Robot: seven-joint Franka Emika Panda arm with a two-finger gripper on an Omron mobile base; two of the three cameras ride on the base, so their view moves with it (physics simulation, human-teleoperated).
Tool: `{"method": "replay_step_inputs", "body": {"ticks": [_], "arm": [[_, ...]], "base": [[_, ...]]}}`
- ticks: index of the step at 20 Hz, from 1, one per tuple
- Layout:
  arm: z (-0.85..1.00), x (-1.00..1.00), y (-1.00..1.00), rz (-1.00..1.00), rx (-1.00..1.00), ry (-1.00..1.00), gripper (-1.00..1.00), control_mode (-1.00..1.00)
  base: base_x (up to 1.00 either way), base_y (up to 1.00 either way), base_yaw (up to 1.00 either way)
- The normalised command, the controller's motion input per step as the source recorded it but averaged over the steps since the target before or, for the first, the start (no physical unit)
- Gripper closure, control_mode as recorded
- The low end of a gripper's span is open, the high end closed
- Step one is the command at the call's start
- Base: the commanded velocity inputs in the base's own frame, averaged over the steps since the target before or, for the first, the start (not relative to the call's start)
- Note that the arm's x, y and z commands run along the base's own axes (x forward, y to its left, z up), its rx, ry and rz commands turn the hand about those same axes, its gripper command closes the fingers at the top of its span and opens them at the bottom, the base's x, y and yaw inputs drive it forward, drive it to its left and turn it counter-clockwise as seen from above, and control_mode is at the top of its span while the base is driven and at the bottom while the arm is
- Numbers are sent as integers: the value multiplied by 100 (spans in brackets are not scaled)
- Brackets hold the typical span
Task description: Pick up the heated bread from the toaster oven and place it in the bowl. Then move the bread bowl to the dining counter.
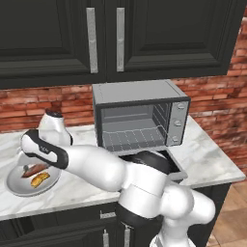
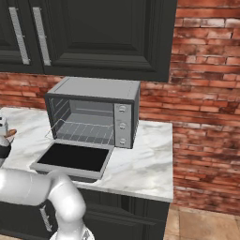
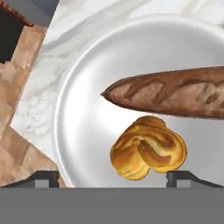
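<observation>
Bread, the small golden-orange knotted lump (image 3: 148, 147), lies in the shallow round grey-white bowl (image 3: 78, 109), loose below the spread, released tips of the end effector (image 3: 113, 177), just beside the long brown baguette (image 3: 175, 92). Risk now lies with carrying the bowl: it is shallow and plate-like, so a rim grip that tilts it could roll the bread or slide the baguette out onto the marble bench (image 1: 212, 159). Farther back, the boxy silver toaster oven (image 1: 140, 116) stands with its dark glass door (image 2: 75, 158) dropped, jutting where a swinging arm could strike it.
</observation>
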Motion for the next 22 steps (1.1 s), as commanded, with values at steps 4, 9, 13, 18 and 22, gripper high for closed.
{"method": "replay_step_inputs", "body": {"ticks": [4,9,13,18,22], "arm": [[-10,-90,0,-29,-1,38,-100,-100],[-39,-49,-23,-39,-10,19,-100,-100],[-12,3,-44,-45,-22,-5,-100,-100],[-1,20,-37,-28,-18,-5,-100,-100],[-8,30,-1,0,0,-2,-100,-100]], "base": [[0,0,0],[0,0,0],[0,0,0],[0,0,0],[0,0,0]]}}
